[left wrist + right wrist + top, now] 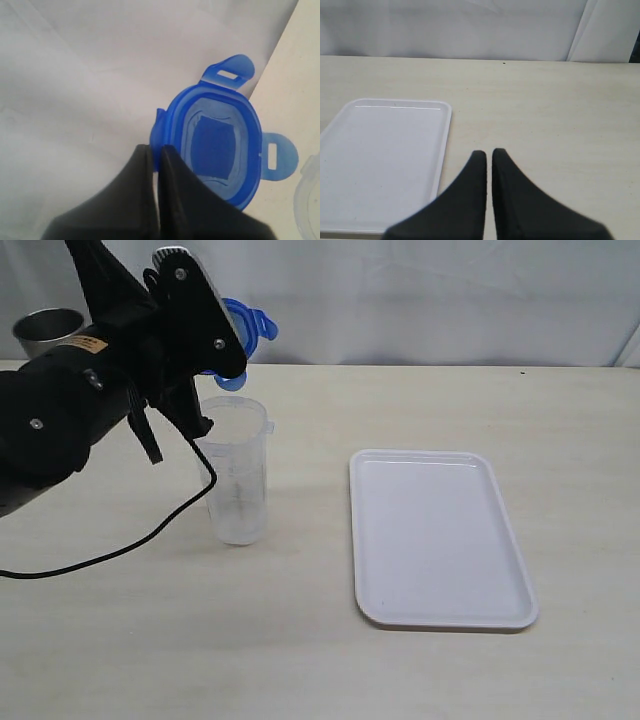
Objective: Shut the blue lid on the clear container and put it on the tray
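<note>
My left gripper is shut on the rim of the blue lid, whose inner side and flaps face the left wrist camera. In the exterior view the blue lid hangs in the air just above and behind the clear container, with most of it hidden behind the gripper. The container stands upright and uncovered on the table, left of the white tray. My right gripper is shut and holds nothing, hovering over the table beside the tray; it does not show in the exterior view.
A grey steel cup stands at the back left behind my left arm. A black cable trails from that arm across the table left of the container. A pale backdrop closes off the far edge of the table.
</note>
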You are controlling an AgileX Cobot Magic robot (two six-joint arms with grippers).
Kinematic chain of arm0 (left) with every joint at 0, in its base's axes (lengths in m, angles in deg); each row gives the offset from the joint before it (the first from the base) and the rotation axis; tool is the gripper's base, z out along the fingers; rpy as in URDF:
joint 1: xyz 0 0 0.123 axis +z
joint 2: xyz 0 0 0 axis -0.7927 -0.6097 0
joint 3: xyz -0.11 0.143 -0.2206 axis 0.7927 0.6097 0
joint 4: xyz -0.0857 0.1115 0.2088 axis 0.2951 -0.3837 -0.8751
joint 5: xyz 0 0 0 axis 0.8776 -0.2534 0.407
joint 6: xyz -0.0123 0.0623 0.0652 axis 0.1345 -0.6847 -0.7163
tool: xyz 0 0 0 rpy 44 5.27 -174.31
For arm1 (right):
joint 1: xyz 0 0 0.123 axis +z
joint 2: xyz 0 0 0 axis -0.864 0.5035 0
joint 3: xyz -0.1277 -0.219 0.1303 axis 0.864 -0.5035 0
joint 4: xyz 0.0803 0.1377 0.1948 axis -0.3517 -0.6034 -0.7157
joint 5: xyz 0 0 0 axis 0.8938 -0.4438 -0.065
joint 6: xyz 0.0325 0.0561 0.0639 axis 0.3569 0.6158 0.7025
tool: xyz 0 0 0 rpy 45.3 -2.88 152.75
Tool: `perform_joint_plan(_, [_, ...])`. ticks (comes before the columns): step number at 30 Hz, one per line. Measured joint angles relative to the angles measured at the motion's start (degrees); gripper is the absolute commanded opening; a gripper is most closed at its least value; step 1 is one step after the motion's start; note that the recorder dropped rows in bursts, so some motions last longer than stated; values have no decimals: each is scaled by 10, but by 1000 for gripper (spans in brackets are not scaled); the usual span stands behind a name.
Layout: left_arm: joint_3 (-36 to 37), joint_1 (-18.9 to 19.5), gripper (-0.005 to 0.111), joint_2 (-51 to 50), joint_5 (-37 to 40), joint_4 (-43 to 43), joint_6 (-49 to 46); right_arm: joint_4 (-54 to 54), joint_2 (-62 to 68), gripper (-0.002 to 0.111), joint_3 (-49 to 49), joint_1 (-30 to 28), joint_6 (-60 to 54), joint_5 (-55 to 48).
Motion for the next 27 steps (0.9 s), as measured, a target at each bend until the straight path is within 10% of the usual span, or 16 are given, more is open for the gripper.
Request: perform_joint_plan(27, [0,-1,0,-11,30,4,-56,0,0,4,0,0,0,0])
